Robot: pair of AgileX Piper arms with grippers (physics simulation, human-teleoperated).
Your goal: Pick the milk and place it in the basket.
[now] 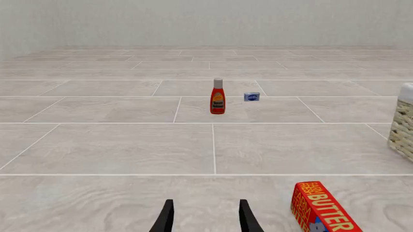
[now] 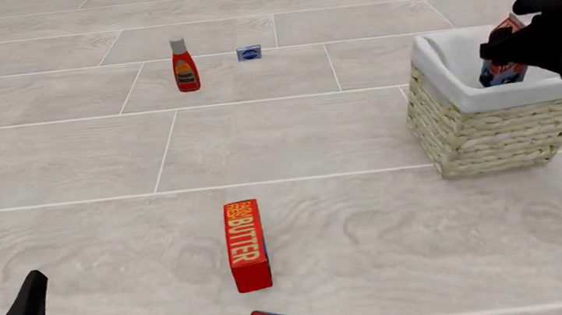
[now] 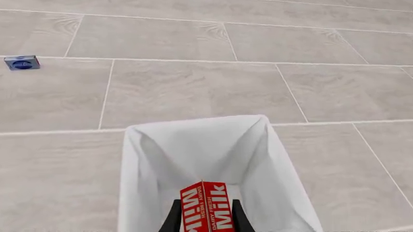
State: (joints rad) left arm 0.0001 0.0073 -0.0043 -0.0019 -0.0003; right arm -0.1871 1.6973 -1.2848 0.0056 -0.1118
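Left wrist view: my left claw (image 1: 205, 217) hangs spread and empty above the surface, near the butter box (image 1: 322, 208); this view doesn't show the milk.

Front view: my right claw (image 2: 508, 51) pinches the milk (image 2: 503, 67) over the basket (image 2: 488, 132) near the right edge.

Right wrist view: the carton sits above the white lining. Lifting looks done; lowering and release remain.
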